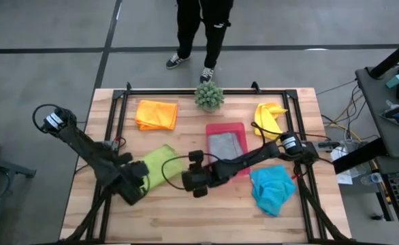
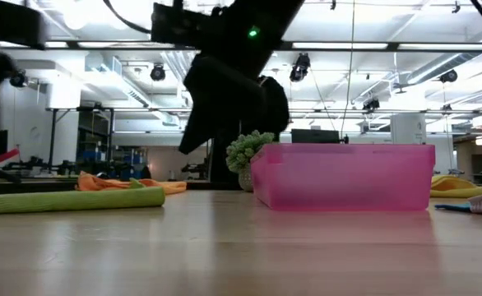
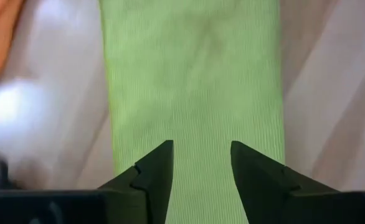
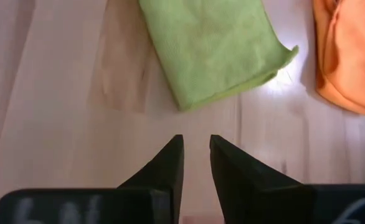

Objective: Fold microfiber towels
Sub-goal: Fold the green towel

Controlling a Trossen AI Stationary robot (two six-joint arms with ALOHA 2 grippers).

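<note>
We have the lime green towel (image 1: 160, 163) lying flat on the desk (image 1: 186, 218) as a folded rectangle, right under and just ahead of the left claw (image 3: 201, 163). That claw stands released, its two tips parted over the cloth and holding nothing. The right claw (image 4: 196, 155) hovers over bare wood a short way back from the towel's near end; its tips stand close together with a thin gap and nothing is between them.

We judge this towel to be light, soft and limp. It should sag wherever it is not held, and a single layer may peel off the fold if we pinch too shallow. The ribbed weave should give decent friction, so slipping looks unlikely, and nothing here can break. For another fold, we would take it at the two corners of one short edge, one claw each, pinching through all layers.

Beyond the right claw lies the orange towel (image 1: 156, 114). The grey towel (image 1: 227, 144) rests in the pink tray (image 1: 242, 127) behind that arm; the yellow towel (image 1: 269, 119) and blue towel (image 1: 272, 188) lie well apart.
</note>
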